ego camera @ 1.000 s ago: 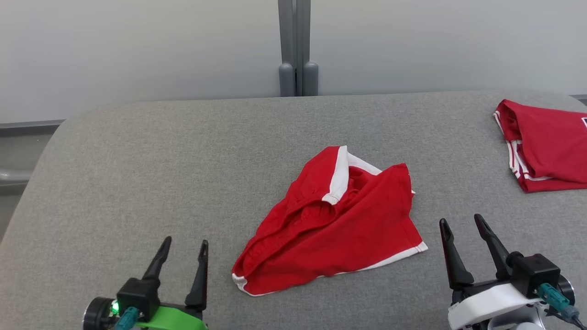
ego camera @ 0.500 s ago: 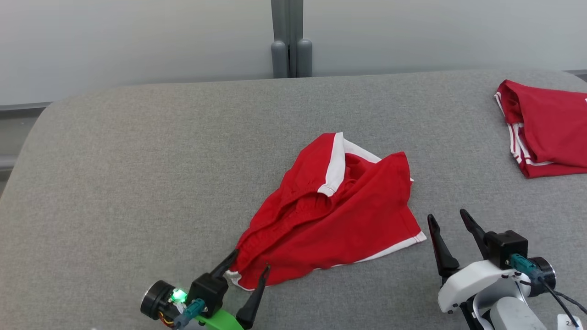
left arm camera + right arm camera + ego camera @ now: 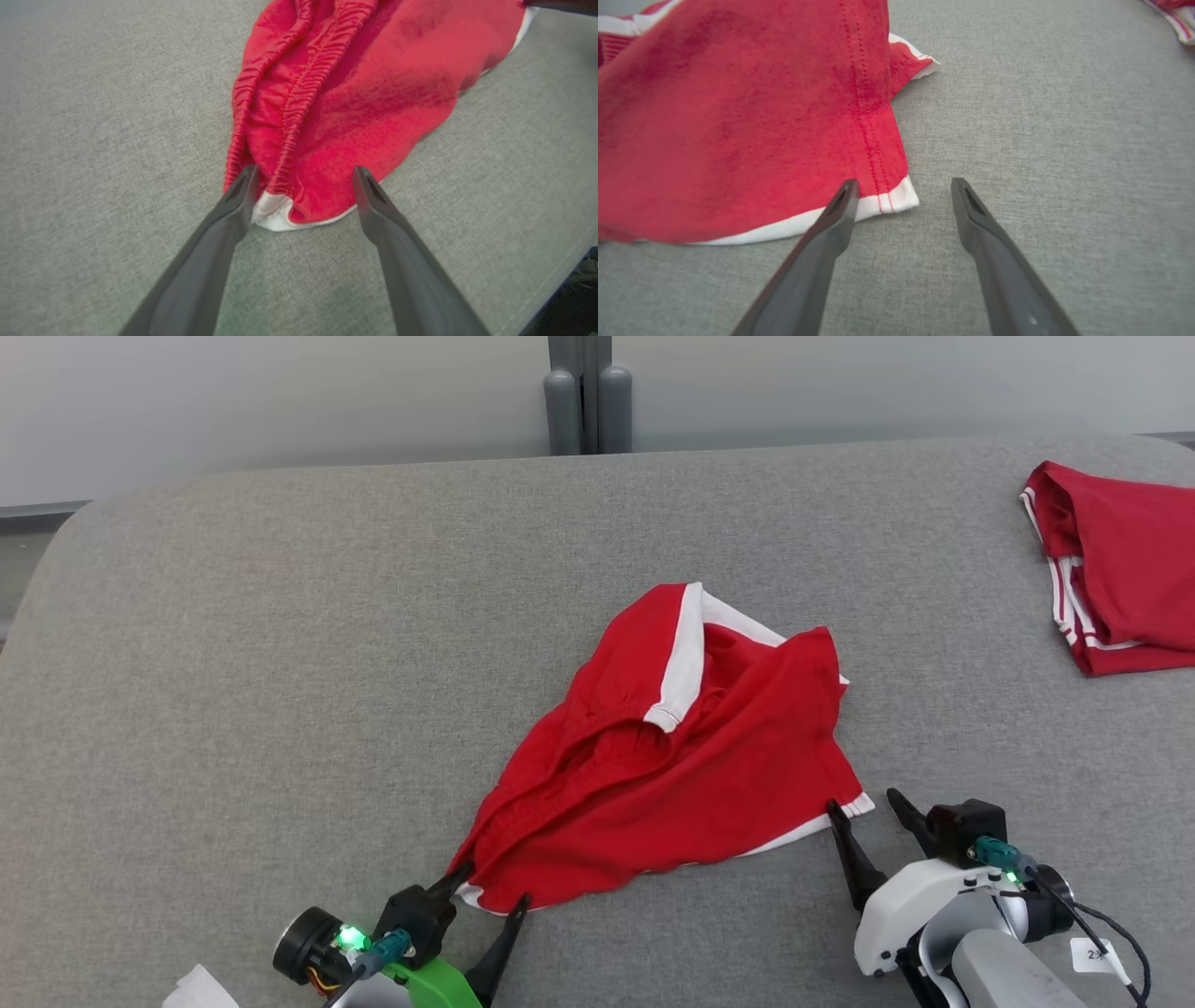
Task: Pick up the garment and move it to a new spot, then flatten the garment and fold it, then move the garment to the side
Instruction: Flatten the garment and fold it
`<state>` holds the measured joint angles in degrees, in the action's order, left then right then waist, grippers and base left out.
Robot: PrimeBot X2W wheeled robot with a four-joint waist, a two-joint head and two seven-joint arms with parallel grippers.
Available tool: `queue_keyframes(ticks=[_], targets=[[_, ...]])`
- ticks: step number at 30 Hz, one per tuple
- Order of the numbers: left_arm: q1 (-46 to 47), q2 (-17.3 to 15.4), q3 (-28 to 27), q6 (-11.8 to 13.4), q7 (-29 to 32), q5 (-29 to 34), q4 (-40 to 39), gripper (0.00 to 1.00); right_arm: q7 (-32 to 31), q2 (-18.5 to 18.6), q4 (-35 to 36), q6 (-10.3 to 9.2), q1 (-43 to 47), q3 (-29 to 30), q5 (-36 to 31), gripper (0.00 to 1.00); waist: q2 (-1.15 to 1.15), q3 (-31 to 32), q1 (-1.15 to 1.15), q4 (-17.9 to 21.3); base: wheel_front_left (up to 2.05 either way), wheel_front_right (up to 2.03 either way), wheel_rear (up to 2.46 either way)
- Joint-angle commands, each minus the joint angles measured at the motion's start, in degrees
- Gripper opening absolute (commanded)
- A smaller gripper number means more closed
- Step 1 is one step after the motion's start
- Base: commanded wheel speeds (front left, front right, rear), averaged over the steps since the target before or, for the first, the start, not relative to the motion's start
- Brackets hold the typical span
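– Grey fabric-covered table [image 3: 280, 616] against a pale wall, and the red shorts [image 3: 691, 775] lie crumpled near its middle, towards my edge. Same on your screen?
– Same. Where are your arms?
– Both are low at the near edge of the shorts, jaws spread wide with nothing in them. My left gripper [image 3: 493, 884] straddles the near-left corner. On the left wrist view the white-tipped waistband corner [image 3: 273, 214] sits between the fingers, touching or just beside the left one
– And the right?
– My right gripper [image 3: 861, 800] is at the near-right hem corner [image 3: 896, 198]. That corner lies between the fingers but close to the left one, whose tip overlaps the white hem. The other finger has bare table ahead of it
– Which way does the cloth run?
– Its long near edge runs from one gripper across to the other, with the bulk heaped away from me. I judge each arm has its own corner, the left better centred. Before pinching I'd nudge the right arm a little to its left
– Mind the other red garment [image 3: 1120, 579]
– It's well apart, at the far right of the table
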<state>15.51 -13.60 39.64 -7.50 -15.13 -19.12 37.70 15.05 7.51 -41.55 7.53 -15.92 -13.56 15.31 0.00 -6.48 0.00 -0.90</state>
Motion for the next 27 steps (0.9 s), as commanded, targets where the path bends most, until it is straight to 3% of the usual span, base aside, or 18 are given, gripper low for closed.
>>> queue_keyframes(ticks=[1,3,4,5,6,7,17,27], targets=[[0.8,-0.4,0.6,0.0,0.0,-1.0,0.7,1.00,0.2,-0.3,-1.3,-0.10,-1.1,-0.6,1.0,1.00,0.00,-0.5,0.00,-0.5,0.00,0.00,0.00],[1.3,-0.2,1.2,0.0,0.1,-1.4,1.0,0.94,0.1,-0.4,-3.2,-0.10,-1.7,-1.3,1.6,1.00,0.00,-0.9,0.00,-0.9,0.00,0.00,0.00],[1.4,-0.1,1.5,0.0,0.1,-1.9,1.2,0.71,0.1,-0.5,-3.9,-0.10,-2.0,-1.7,2.1,1.00,0.00,-1.0,0.00,-1.1,0.00,0.00,0.00],[1.6,-0.1,1.8,0.0,0.1,-2.4,1.4,0.44,0.0,-0.7,-5.1,-0.10,-2.2,-2.2,3.0,0.75,0.00,-1.2,0.00,-1.2,0.00,0.00,0.00],[1.8,0.0,2.1,0.0,0.1,-2.8,1.5,0.15,0.0,-0.9,-6.0,-0.09,-2.4,-2.8,3.6,0.36,0.00,-1.3,0.00,-1.3,0.00,0.00,0.00],[1.9,0.0,2.4,0.0,0.1,-3.3,1.7,0.00,0.0,-0.9,-6.5,-0.06,-2.8,-3.3,4.1,0.03,0.00,-1.4,0.00,-1.5,0.00,0.00,0.00],[0.1,-0.6,-0.3,0.0,0.0,-7.0,-6.3,0.00,0.1,1.6,2.3,-0.06,-1.7,-2.9,6.5,0.00,0.00,-0.6,0.00,-1.1,0.00,0.00,0.00],[3.2,-2.1,0.2,0.0,1.3,-16.9,-20.8,0.00,0.1,5.7,12.8,-0.06,-3.4,-1.0,8.7,0.00,0.00,0.5,0.00,0.2,0.00,0.00,0.00]])
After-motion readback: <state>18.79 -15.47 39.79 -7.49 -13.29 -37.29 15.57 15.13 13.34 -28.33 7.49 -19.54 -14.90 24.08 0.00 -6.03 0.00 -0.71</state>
